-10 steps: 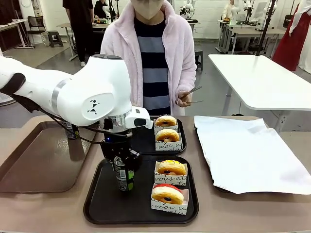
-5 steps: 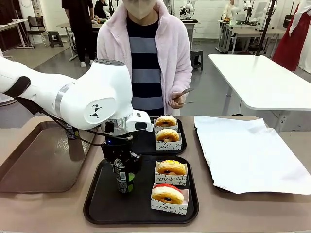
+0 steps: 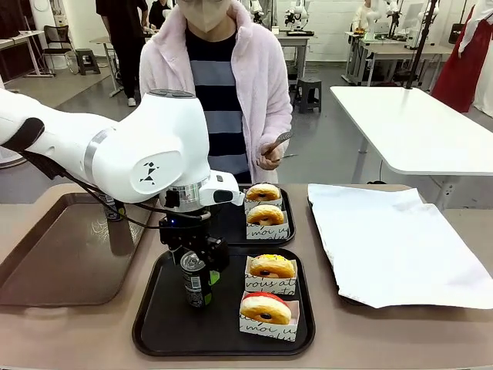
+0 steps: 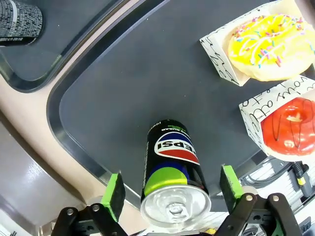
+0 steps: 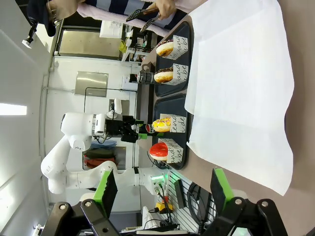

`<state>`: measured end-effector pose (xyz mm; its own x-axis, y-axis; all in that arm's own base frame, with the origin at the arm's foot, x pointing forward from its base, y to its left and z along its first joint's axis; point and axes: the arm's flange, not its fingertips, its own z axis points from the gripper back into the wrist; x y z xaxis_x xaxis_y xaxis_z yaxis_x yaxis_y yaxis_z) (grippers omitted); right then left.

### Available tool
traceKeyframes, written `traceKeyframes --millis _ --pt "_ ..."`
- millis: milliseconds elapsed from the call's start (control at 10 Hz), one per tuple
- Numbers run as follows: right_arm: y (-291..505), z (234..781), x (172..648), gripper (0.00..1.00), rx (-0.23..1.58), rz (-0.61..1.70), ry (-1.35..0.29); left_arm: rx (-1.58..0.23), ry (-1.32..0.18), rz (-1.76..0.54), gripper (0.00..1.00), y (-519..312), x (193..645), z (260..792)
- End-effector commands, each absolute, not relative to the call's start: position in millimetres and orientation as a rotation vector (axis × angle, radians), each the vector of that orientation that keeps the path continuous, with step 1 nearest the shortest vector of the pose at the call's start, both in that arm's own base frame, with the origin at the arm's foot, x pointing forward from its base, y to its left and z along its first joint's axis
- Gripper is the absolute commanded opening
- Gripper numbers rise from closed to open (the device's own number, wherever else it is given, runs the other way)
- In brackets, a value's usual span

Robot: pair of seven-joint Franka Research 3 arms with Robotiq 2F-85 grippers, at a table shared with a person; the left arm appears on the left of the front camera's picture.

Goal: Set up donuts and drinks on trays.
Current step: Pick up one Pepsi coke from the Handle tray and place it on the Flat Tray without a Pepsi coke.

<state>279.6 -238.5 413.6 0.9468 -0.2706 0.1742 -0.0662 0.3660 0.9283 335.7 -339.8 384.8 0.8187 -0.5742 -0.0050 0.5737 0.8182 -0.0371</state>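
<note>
Landmark: the near black tray (image 3: 154,324), closest to the robot's side of the table.

Left gripper (image 4: 170,189) hangs over the left half of the near black tray. Green pads spread, one on each side of the can (image 4: 170,169), a visible gap on both sides; jaws apart, not clamped. In the front view the can (image 3: 196,279) stands upright on the tray floor directly under the gripper (image 3: 192,258).

Right half of the same tray: yellow-iced donut (image 3: 272,266) in its white box toward the far edge, red-iced donut (image 3: 266,308) in its box toward the near edge. The two boxes sit just beside each other, apart from the can.

Far black tray (image 3: 231,231) lies just beyond the near tray, toward the person. Two chocolate-iced donuts (image 3: 264,203) in boxes on its right side. A second can (image 4: 19,19) shows on it in the left wrist view, at its left side.

Brown tray (image 3: 46,262) lies left of the near tray. White paper sheet (image 3: 393,247) lies well to its right.

Person's hand (image 3: 271,158) holds tongs (image 3: 281,141) beyond the far tray, above table level.

Right gripper (image 5: 162,189): fingers wide apart, holding nothing, high off to the right of the near tray past the paper sheet.
</note>
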Motion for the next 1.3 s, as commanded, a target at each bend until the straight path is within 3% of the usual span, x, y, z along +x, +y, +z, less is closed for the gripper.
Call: traceKeyframes --millis 0,700,1200 --pt "-238.9 413.8 279.4 1.00 1.208 -0.135 -0.327 -0.031 0.005 -0.618 1.00 -335.3 320.5 397.9" --pt "-238.9 413.8 279.4 1.00 1.208 -0.135 -0.327 -0.074 -0.027 -0.612 1.00 -325.0 284.7 437.9" --pt "-238.9 413.8 279.4 1.00 1.208 -0.135 -0.327 -0.043 -0.049 -0.619 1.00 -332.4 291.7 441.9"
